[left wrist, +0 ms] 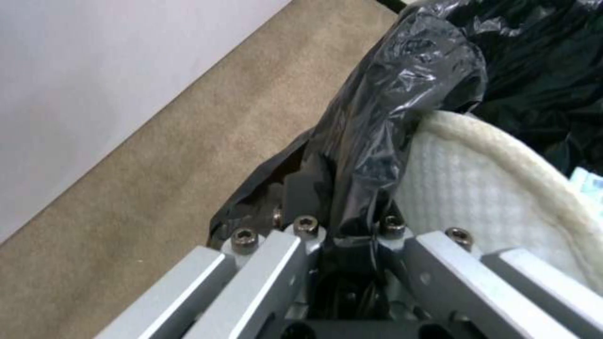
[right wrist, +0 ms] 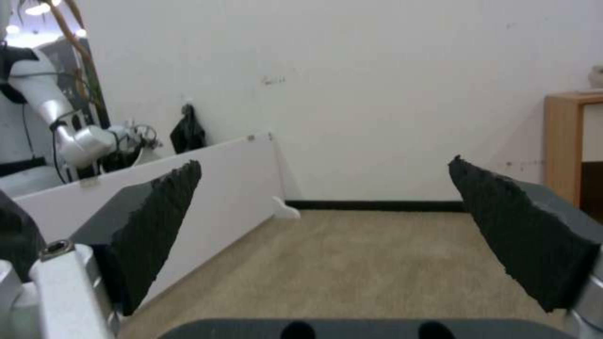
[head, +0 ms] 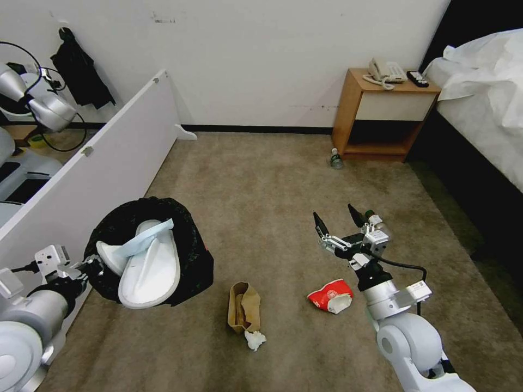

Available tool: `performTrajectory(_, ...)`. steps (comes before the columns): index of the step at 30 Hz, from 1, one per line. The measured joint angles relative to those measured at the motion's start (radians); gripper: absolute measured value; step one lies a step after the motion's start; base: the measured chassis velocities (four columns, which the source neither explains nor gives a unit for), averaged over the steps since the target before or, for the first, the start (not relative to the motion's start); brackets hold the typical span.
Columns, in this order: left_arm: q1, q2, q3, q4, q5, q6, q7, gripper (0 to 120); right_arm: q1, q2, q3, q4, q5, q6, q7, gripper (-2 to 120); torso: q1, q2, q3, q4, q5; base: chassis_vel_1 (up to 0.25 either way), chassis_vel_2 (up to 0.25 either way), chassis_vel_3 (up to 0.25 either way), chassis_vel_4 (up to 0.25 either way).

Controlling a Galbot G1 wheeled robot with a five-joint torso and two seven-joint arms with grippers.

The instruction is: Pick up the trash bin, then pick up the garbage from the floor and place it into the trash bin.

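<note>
We see the trash bin (head: 188,256) held off the floor (head: 272,179) at about 8 o'clock in the head view, tilted, its black bag over the rim and two white slippers (head: 150,267) sticking out of its mouth. Our left tool (head: 90,268) is clamped on the bag-covered rim (left wrist: 377,141), beside a slipper (left wrist: 490,188). Our right tool (head: 339,219) hovers at about 4 o'clock, spread wide and holding nothing. Below it lie a red-white wrapper (head: 330,295), a brown paper bag (head: 244,306) and white crumpled paper (head: 254,340). A bottle (head: 336,158) lies by the nightstand (head: 381,111) at 2 o'clock.
</note>
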Motion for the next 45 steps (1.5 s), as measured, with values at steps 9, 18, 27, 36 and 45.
performTrajectory(9, -0.002, -0.002, 0.007, -0.007, 0.007, 0.0, 0.0, 1, 0.048, -0.137, -0.087, -0.011, -0.01, -0.247, 0.054, 100, 0.0, 0.0, 0.0, 0.0, 0.0, 0.0, 0.0, 0.0, 0.0)
performTrajectory(18, -0.002, -0.006, 0.009, -0.019, 0.017, 0.0, 0.0, 1, 0.213, -0.211, -0.294, -0.055, 0.0, -0.611, 0.094, 100, 0.0, 0.0, 0.0, 0.0001, 0.0, 0.0, 0.0, 0.0, 0.0)
performTrajectory(27, -0.001, -0.014, 0.007, -0.02, 0.02, 0.0, -0.001, 1, 0.317, -0.151, -0.47, -0.151, -0.001, -0.813, 0.094, 100, 0.0, 0.0, 0.0, 0.0001, -0.0002, 0.0, 0.0, 0.0, 0.0)
performTrajectory(36, -0.001, -0.022, 0.014, -0.021, 0.031, 0.0, -0.001, 1, 0.352, -0.056, -0.545, -0.234, 0.014, -0.894, 0.086, 100, 0.0, 0.0, 0.0, 0.0, -0.0002, 0.0, 0.0, 0.0, 0.0)
performTrajectory(45, 0.0, -0.023, 0.015, -0.025, 0.032, 0.0, 0.0, 1, 0.349, -0.02, -0.581, -0.3, -0.021, -0.892, 0.091, 100, 0.0, 0.0, 0.0, 0.0003, -0.0001, 0.0, 0.0, 0.0, 0.0)
